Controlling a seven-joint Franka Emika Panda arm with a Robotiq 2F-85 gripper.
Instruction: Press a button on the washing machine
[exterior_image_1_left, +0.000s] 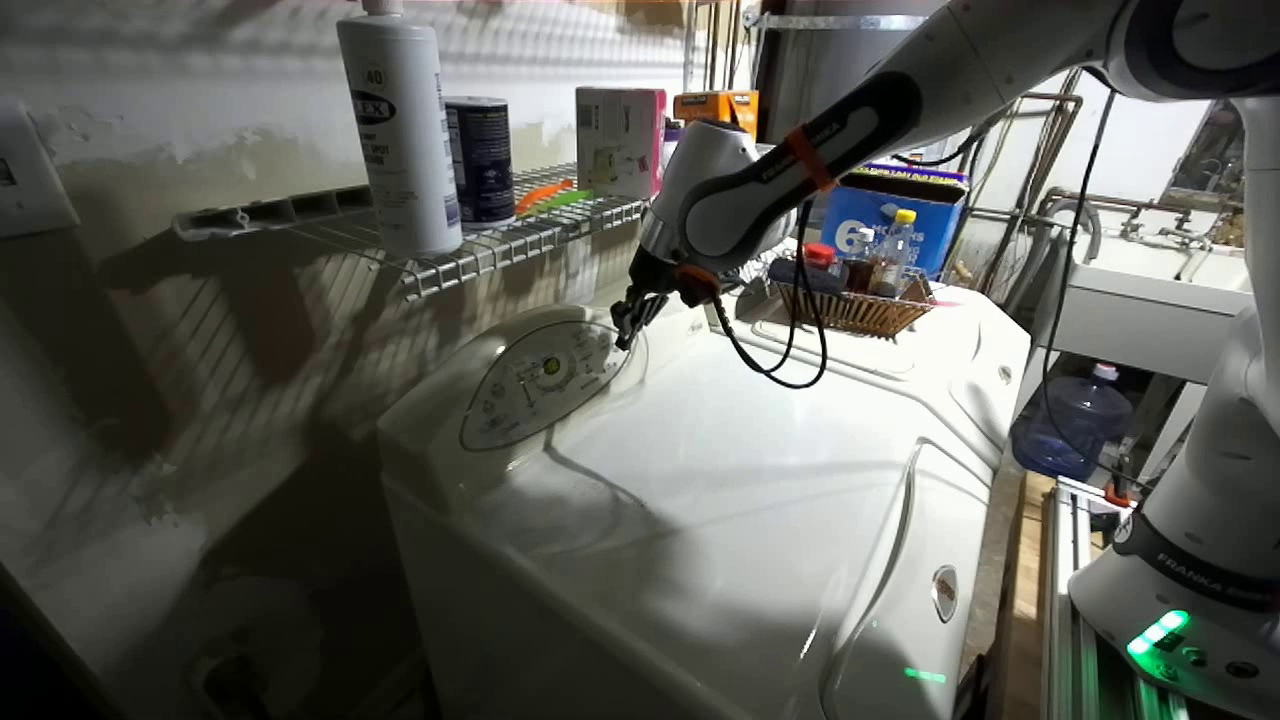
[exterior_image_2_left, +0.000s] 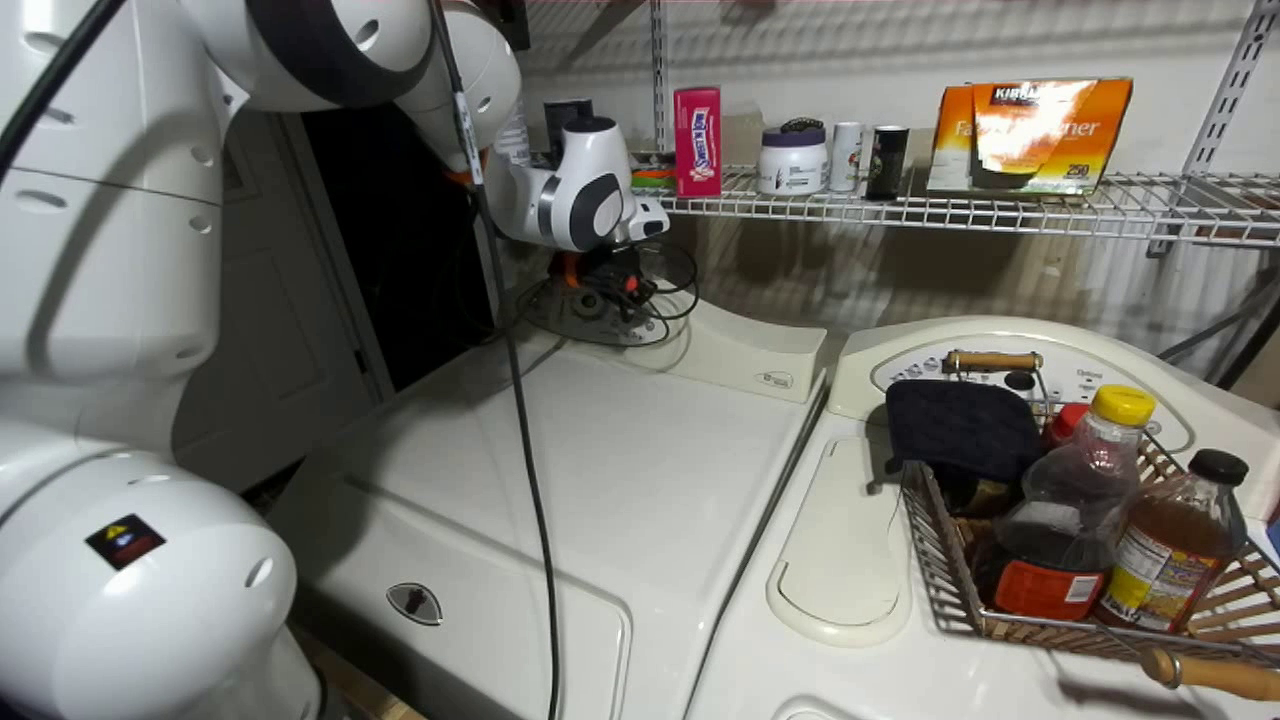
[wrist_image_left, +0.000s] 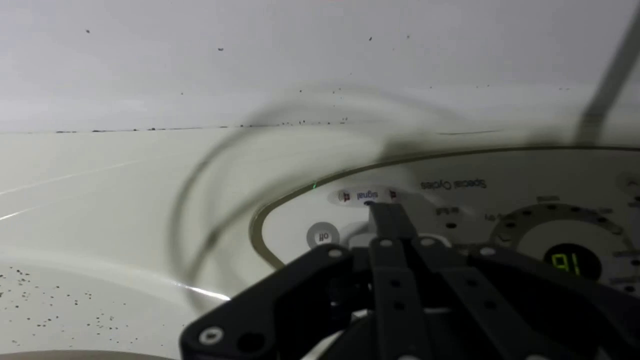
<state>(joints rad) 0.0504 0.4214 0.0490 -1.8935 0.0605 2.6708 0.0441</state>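
Note:
The glossy white washing machine (exterior_image_1_left: 720, 450) fills the middle of an exterior view and also shows in an exterior view (exterior_image_2_left: 600, 440). Its oval control panel (exterior_image_1_left: 510, 400) is at the back, with a round dial and a lit display (wrist_image_left: 572, 261). My gripper (exterior_image_1_left: 624, 338) is over the panel's end; in the wrist view its fingertips (wrist_image_left: 390, 212) are together with nothing between them. They lie just below the upside-down "signal" label (wrist_image_left: 366, 195), right of the grey "off" button (wrist_image_left: 322, 235). I cannot tell if they touch the panel. The fingers hide part of it.
A wire shelf (exterior_image_1_left: 520, 240) with a white bottle (exterior_image_1_left: 400, 140) and boxes runs above the panel. A second white machine (exterior_image_2_left: 840, 530) stands alongside, bearing a basket (exterior_image_2_left: 940, 560) of bottles. Black cables (exterior_image_1_left: 790, 380) hang in loops from the arm.

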